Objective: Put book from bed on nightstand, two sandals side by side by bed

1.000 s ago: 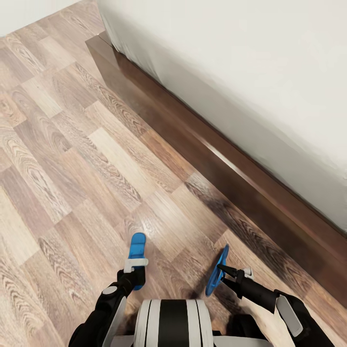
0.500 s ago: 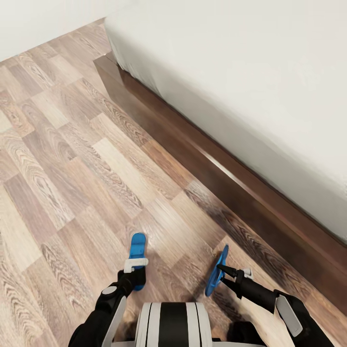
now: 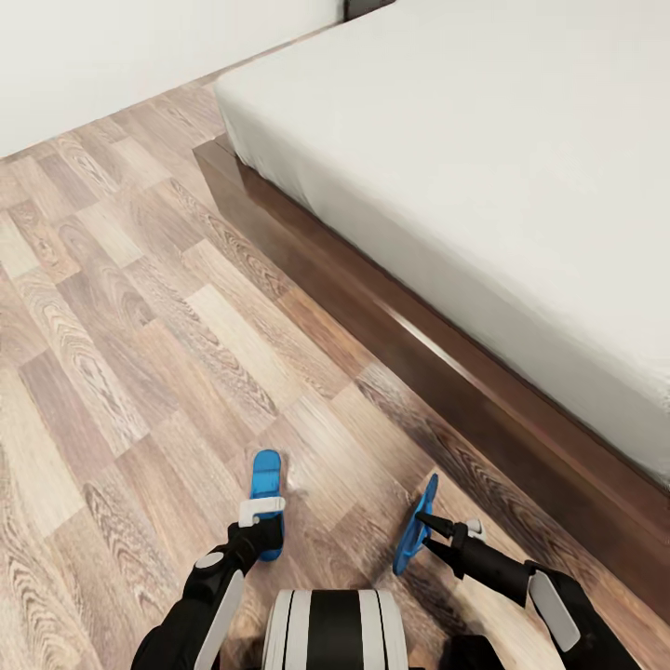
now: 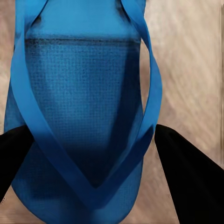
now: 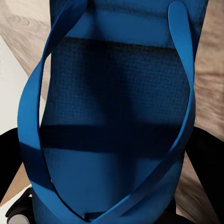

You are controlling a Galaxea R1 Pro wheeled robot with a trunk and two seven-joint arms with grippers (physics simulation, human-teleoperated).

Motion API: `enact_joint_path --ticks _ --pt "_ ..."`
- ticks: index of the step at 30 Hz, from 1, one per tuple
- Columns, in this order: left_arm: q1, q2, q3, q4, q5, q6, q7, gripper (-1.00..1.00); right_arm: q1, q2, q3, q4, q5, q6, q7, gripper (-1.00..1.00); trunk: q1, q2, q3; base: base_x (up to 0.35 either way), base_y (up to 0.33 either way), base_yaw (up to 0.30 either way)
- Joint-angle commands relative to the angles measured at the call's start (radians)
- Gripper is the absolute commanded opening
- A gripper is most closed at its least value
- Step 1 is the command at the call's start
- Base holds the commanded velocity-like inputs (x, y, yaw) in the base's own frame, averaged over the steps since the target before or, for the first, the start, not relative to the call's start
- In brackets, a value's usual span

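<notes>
The left gripper (image 3: 263, 532) is clenched on the left sandal (image 3: 265, 498), which is carried roughly flat, heel fwd, above the floor (image 3: 121, 372). In the left wrist view the sandal (image 4: 79, 116) sits between the two dark fingers (image 4: 191, 182), strap side up. The right gripper (image 3: 423, 529) is clamped on the right sandal (image 3: 412, 530), held on edge, nearly vertical; in the right wrist view its sole (image 5: 116, 121) is seen close up w/ the straps arching over it.

Risks, as judged: the right sandal is gripped edge-on, so if let go as is it is likely to tip and land on its side or upside down; it needs to be rotated flat first. Each grip looks to be near one end, so a quick swing could let a sandal pivot or slip. The pair is held well apart, so a skewed or gapped placement is possible.

Room: open planks lie ahead and to the left. The bed (image 3: 484, 167) frame edge (image 3: 372, 307) runs diagonally at the right, near the right arm; a reach that way could clip the dark rail. The book isn't seen from here, and only a dark corner of the nightstand shows, beyond the bed.
</notes>
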Motion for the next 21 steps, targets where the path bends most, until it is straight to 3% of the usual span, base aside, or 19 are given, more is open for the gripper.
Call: enact_joint_path --ticks 1,21 --pt "0.0 0.0 -0.001 -0.002 0.01 0.005 0.004 -1.0 0.0 0.001 -0.001 0.002 0.002 0.003 0.002 -1.0 -0.001 0.0 0.003 0.0 0.0 0.0" --pt "0.0 0.0 0.0 -0.002 0.01 0.005 0.004 -1.0 0.0 0.003 -0.001 0.005 0.008 0.001 0.0 -1.0 -0.01 0.005 0.081 0.0 0.0 0.0"
